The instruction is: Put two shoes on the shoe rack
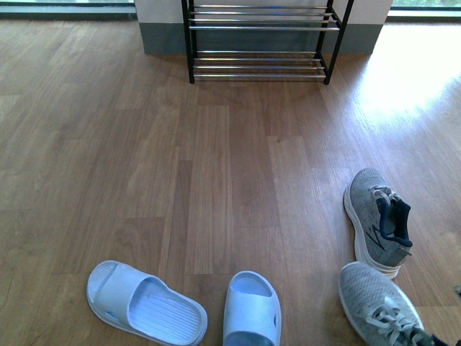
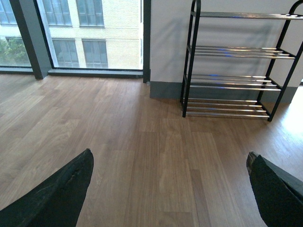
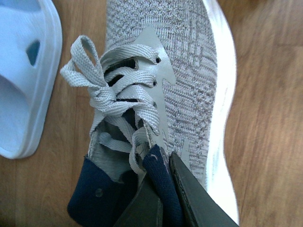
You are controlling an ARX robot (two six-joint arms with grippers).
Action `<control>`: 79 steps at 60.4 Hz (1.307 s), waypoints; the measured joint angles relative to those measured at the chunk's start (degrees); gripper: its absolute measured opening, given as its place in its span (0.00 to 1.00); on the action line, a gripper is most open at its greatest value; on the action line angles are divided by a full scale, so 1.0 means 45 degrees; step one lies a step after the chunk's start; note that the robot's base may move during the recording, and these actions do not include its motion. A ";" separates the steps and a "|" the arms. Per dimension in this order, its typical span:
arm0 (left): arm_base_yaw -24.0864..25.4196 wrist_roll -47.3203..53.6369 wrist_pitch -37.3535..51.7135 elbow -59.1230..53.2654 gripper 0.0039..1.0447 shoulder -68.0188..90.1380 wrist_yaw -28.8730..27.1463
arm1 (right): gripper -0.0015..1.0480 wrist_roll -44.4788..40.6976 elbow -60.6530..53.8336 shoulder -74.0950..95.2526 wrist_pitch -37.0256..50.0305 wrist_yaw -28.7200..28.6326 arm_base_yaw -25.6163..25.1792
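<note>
Two fingers of my right pincer (image 3: 160, 169) are pinched shut on the navy collar (image 3: 163, 189) of the near sneaker (image 3: 189, 85). One finger sits inside the opening and the other is outside, against the grey knit. The loose laces (image 3: 109, 94) spread just ahead of my fingertips. Its white sole looks level with the wooden floor (image 1: 216, 180), but I cannot tell whether it is resting there. The far sneaker (image 1: 374, 216) lies on the floor a little ahead of this pincer, toe pointing away from me. A pale blue slide (image 1: 251, 310) lies near the held shoe, on the side toward my left arm, and the second slide (image 1: 144, 303) lies farther out that way. My left pincer (image 2: 169, 158) is spread wide and holds nothing, with bare boards beneath it. The shoe rack (image 2: 232, 66) stands well ahead of both pincers, against the wall, upright, its chrome rods running across between black side frames.
</note>
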 joint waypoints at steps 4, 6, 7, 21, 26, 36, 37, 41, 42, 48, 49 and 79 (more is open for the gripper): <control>0.0000 0.0000 0.0000 0.0000 0.91 0.0000 0.0000 | 0.01 0.0155 -0.0554 -0.1069 -0.0005 -0.0228 -0.0272; 0.0000 0.0000 0.0000 0.0000 0.91 0.0000 0.0000 | 0.01 0.0262 -0.0821 -0.1632 -0.0039 -0.0345 -0.0393; 0.0000 0.0000 0.0000 0.0000 0.91 0.0000 0.0000 | 0.01 0.0359 -0.1001 -0.2025 -0.0097 -0.0423 -0.0486; 0.0000 0.0000 0.0000 0.0000 0.91 0.0000 0.0000 | 0.01 0.2006 -0.2531 -1.0496 -0.4158 -0.1506 -0.1987; 0.0000 0.0000 0.0000 0.0000 0.91 0.0000 0.0005 | 0.01 0.2608 -0.2336 -1.4173 -0.6416 -0.2103 -0.2599; 0.0000 0.0000 0.0000 0.0000 0.91 0.0000 0.0000 | 0.01 0.3240 -0.2166 -1.8773 -0.8908 -0.2987 -0.3196; 0.0000 0.0000 0.0000 0.0000 0.91 0.0000 0.0000 | 0.01 0.3283 -0.2181 -1.8933 -0.8981 -0.3021 -0.3211; 0.0000 0.0000 0.0000 0.0000 0.91 0.0000 0.0000 | 0.01 0.3434 -0.2273 -1.9749 -0.9345 -0.3089 -0.3245; 0.0000 0.0000 0.0000 0.0000 0.91 0.0000 0.0000 | 0.01 0.3487 -0.2336 -1.9992 -0.9374 -0.3079 -0.3249; 0.0000 0.0000 0.0000 0.0000 0.91 0.0000 0.0005 | 0.01 0.3648 -0.2492 -2.0580 -0.9413 -0.3104 -0.3249; 0.0000 0.0000 0.0000 0.0000 0.91 0.0000 0.0000 | 0.01 0.3657 -0.2492 -2.0594 -0.9413 -0.3104 -0.3249; 0.0000 0.0000 0.0000 0.0000 0.91 0.0000 -0.0029 | 0.01 0.3730 -0.2608 -2.0643 -0.9418 -0.3128 -0.3249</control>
